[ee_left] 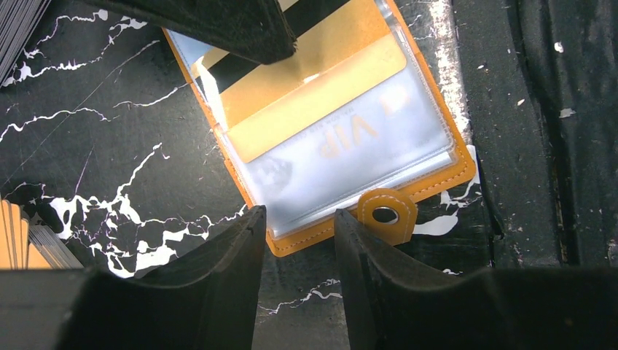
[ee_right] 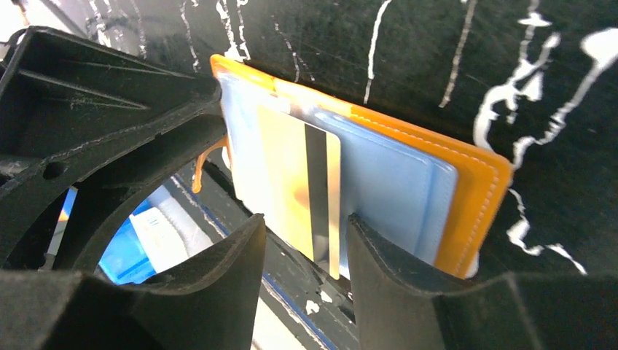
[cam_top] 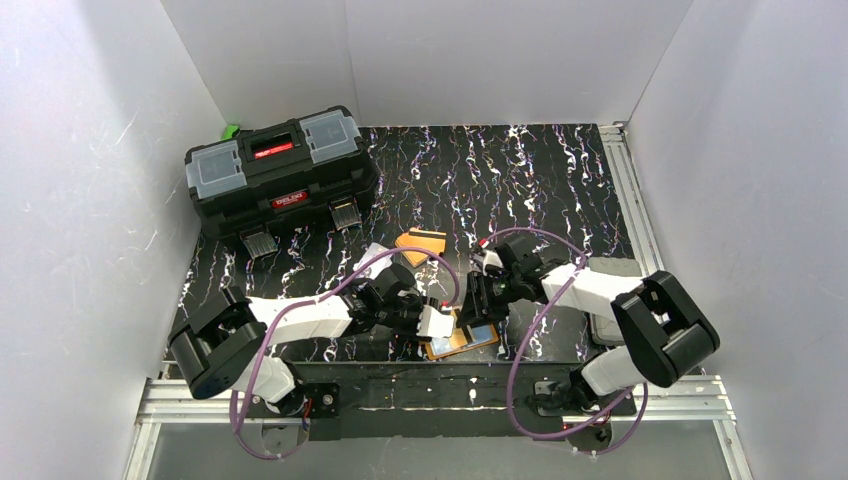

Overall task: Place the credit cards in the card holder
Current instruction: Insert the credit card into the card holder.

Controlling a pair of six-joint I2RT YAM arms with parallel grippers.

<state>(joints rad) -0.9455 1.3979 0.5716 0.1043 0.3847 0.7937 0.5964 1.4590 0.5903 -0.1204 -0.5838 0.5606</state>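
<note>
Overhead, two wrist close-ups: card holder (ee_left: 466, 166).

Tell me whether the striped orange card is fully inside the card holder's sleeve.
No: in the left wrist view the striped orange card juts out of the card holder's sleeve.

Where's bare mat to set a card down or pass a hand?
Free: far mat between toolbox and right rail, beyond the loose cards. Crowded: near centre, with left gripper and right gripper at the holder.
</note>
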